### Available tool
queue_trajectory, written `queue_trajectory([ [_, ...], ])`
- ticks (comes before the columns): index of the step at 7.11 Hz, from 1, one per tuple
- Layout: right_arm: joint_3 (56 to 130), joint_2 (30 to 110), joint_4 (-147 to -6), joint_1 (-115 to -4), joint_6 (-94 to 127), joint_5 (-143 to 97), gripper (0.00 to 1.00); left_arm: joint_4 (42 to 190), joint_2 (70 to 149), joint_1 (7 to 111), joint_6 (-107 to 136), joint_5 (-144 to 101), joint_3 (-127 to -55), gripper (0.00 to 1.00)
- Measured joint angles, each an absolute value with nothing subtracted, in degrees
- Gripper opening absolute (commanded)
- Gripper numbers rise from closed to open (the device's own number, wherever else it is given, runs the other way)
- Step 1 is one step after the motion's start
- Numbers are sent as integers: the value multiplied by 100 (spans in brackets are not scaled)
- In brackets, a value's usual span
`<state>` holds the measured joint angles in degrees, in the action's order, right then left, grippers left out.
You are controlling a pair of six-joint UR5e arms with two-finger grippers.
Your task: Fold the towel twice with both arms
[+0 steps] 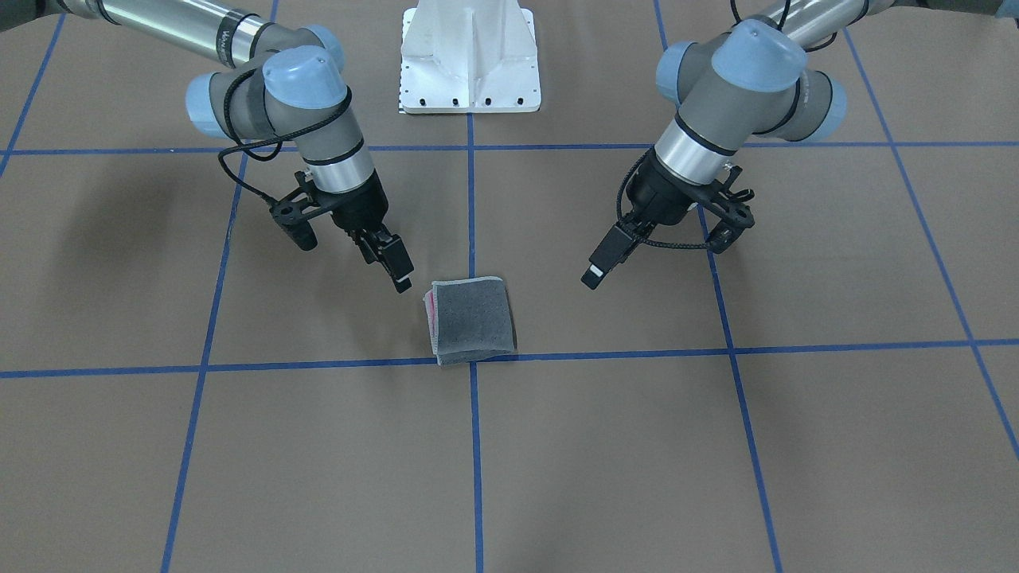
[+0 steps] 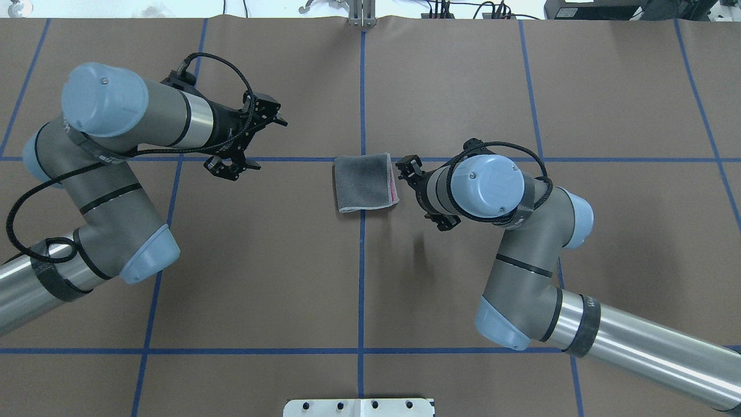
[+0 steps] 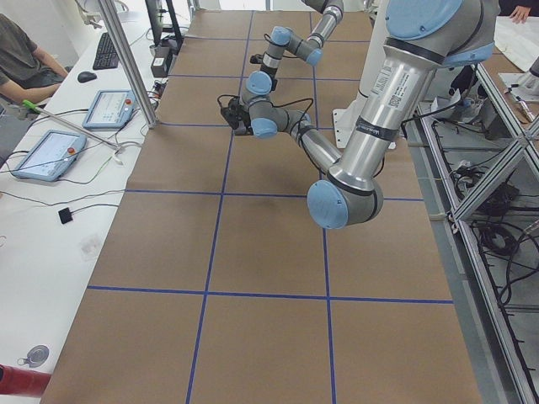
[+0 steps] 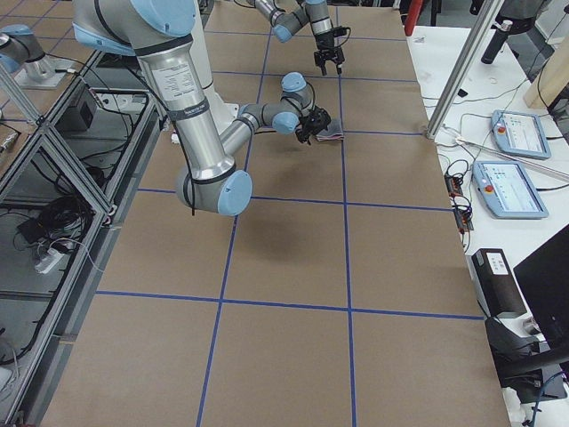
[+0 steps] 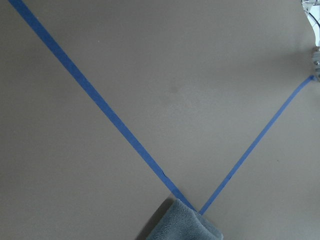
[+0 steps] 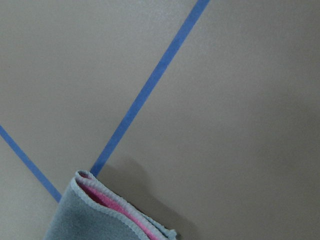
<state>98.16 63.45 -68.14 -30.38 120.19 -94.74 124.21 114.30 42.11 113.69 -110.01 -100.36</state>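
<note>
Right claw [image 1: 396, 270] just beside folded grey-faced towel [image 1: 471, 318]

Towel [image 1: 471, 318]: low folded pad on the table [image 1: 239, 446]. You have free passage from above and from the operators' side.
Right gripper [image 1: 400, 278]: just beside the towel's pink-edged side, seemingly not touching.
Left gripper [image 1: 593, 276]: near the opposite side, with passable room between.
Pedestal base [image 1: 470, 72]: well apart.
</note>
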Motion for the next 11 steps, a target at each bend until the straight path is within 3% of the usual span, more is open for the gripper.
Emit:
queue_trajectory([
  [4,10378,7510,-6924,-3920,9555,-10239,100,12248,9494,4603,8118,-11143,-10974,100],
  [7,10389,8418,-6910,-5342,7001,-11507,100,12233,8338,5740,4640,-11756,-10822,100],
  [9,10292,9038,-6936,-6456,4942,-12492,100,11846,7980,6669,2568,-12258,-10522,100],
  [11,10063,9351,-7111,-7324,3114,-12958,100,10511,8126,7536,934,-12692,-10349,100],
])
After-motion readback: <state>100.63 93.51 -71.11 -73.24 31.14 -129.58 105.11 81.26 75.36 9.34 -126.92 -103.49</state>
